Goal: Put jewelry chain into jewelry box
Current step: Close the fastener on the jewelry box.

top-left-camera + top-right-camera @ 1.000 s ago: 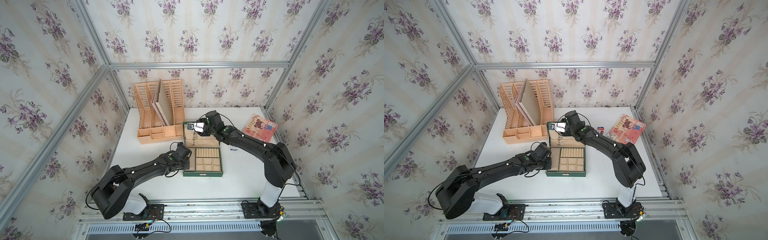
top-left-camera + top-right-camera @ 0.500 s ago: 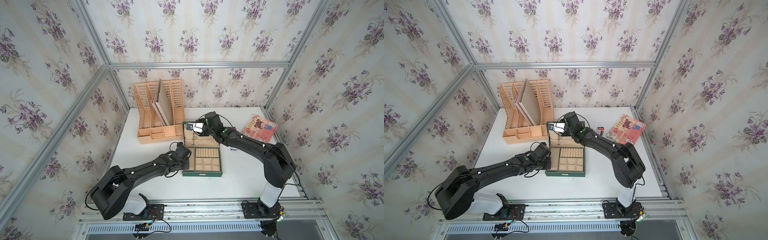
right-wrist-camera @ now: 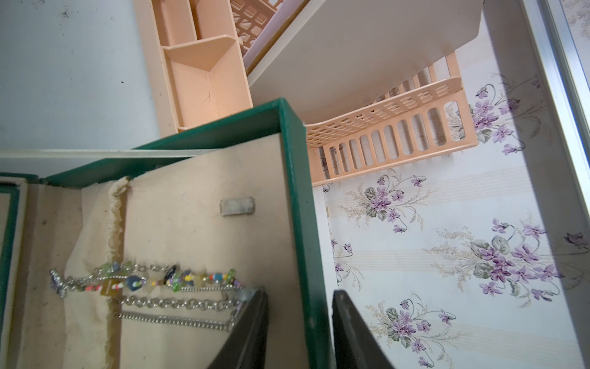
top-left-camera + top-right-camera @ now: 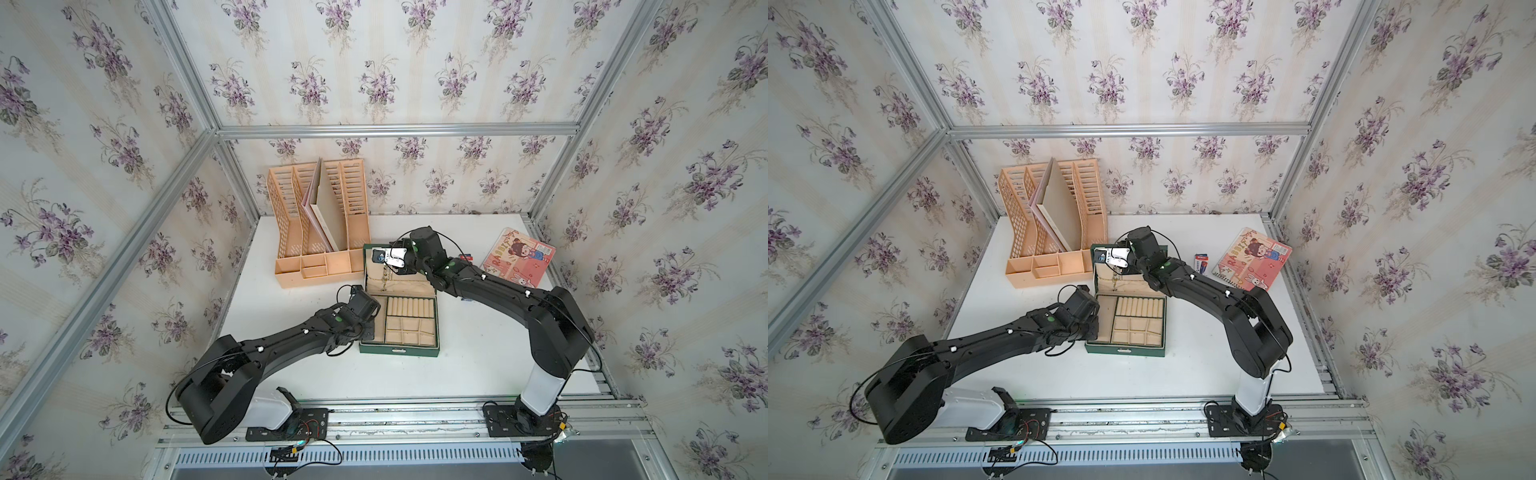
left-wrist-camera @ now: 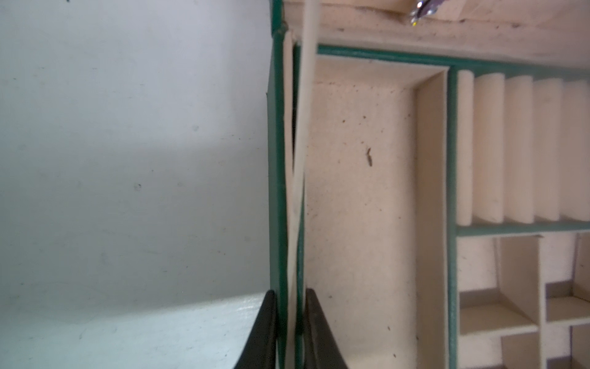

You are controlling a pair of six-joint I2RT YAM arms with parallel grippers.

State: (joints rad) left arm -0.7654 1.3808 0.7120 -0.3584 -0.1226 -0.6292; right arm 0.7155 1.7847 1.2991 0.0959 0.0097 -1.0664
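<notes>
Mid-table [image 4: 478, 374], toward the back edge, jewelry box [image 4: 399, 351] sits open w/ lid [image 3: 295, 166] upright. Jewelry chain [image 3: 172, 303] hangs against the lid lining, so placing looks approx. done. Right gripper [image 3: 300, 294]: jaws apart, straddling the lid rim. Left gripper [image 5: 290, 292] is clamped on the box's side wall. Left to do, prob.: back off, maybe shut the lid.

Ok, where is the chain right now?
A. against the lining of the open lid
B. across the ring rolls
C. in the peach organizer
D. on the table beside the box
A: the right wrist view shows the chain stretched across the beige lining inside the open lid of the box.
</notes>
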